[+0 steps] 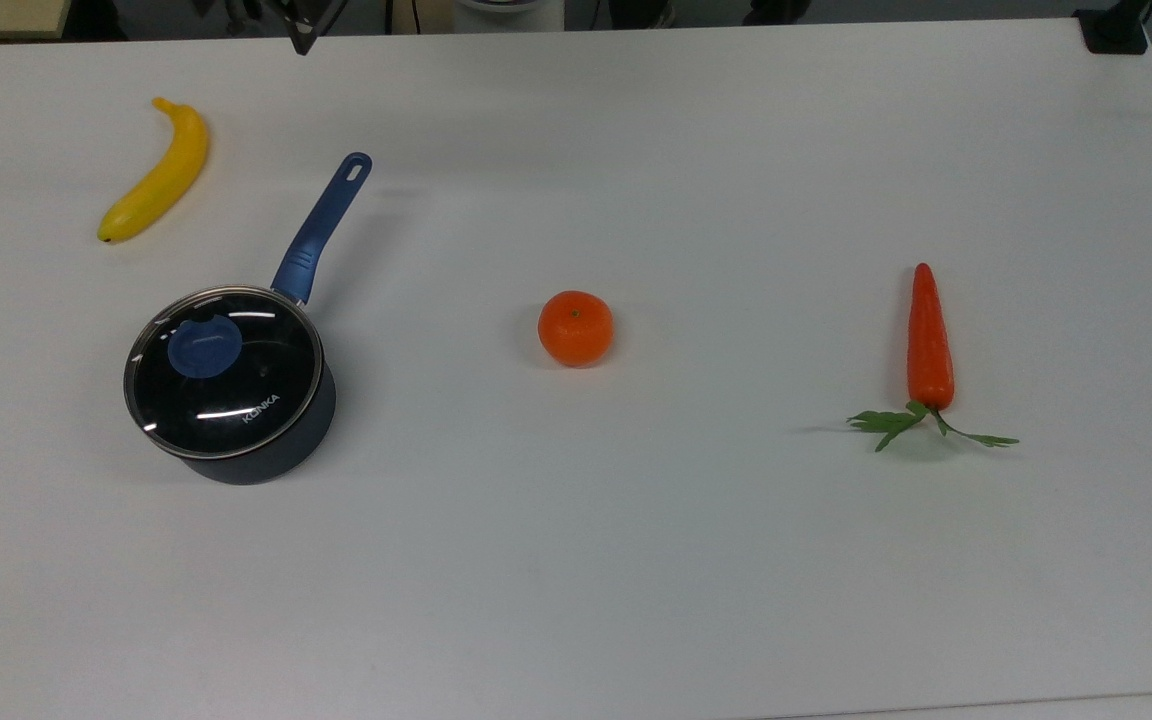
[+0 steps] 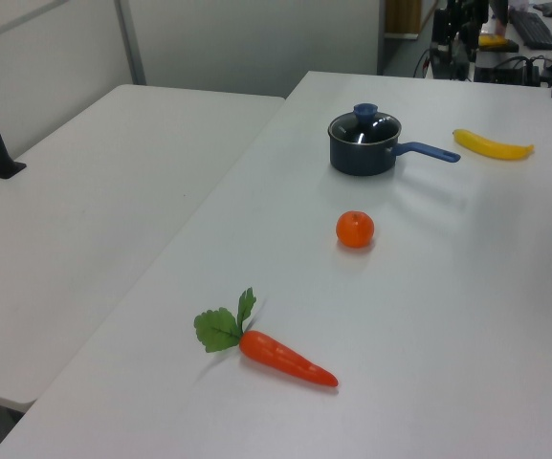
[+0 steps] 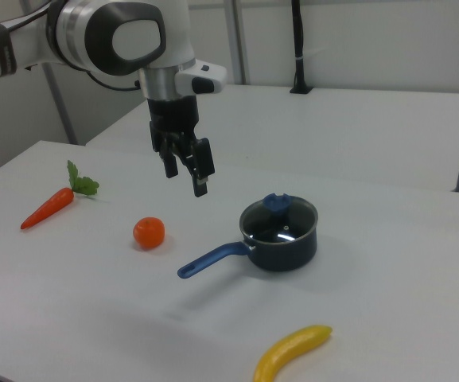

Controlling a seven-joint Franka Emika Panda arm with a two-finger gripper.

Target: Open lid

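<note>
Top view: the lid [image 1: 224, 372] sits seated on the saucepan [image 1: 266, 455] at the tabletop's [image 1: 696, 580] nine o'clock. Left view: its knob [image 2: 364, 112] stands clear. Right view: the end effector [image 3: 185, 174], fingers parted and empty, hangs at the pot's ten o'clock, likely staged for descent.

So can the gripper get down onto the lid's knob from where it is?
Probably yes. The gripper hangs open above the table, the lid sits on the saucepan, and nothing covers its blue knob.
</note>
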